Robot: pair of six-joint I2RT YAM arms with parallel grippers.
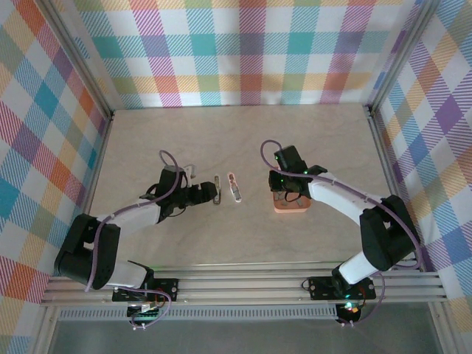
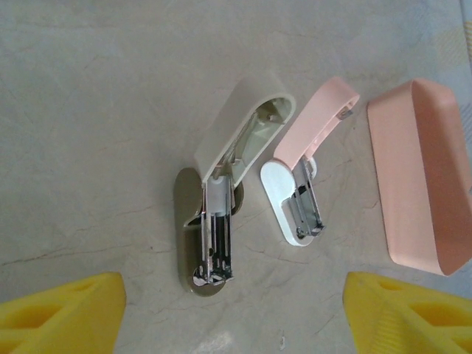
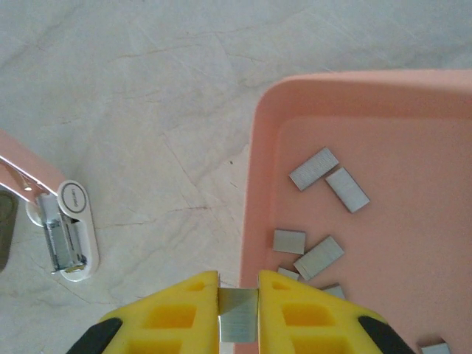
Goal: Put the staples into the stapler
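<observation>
The stapler, pale pink over a white base, lies hinged open on the table with its metal staple channel showing; it also appears at the left of the right wrist view as the stapler and from above. My left gripper is open, its yellow fingers spread wide just short of the staplers, nothing between them. My right gripper is shut on one grey staple strip, over the near-left rim of the orange-pink tray. Several more staples lie loose in that tray.
A second stapler, cream with an olive base, lies open just left of the pink one, closest to my left gripper. The tray sits right of both staplers, under my right gripper. Plaid walls enclose the table.
</observation>
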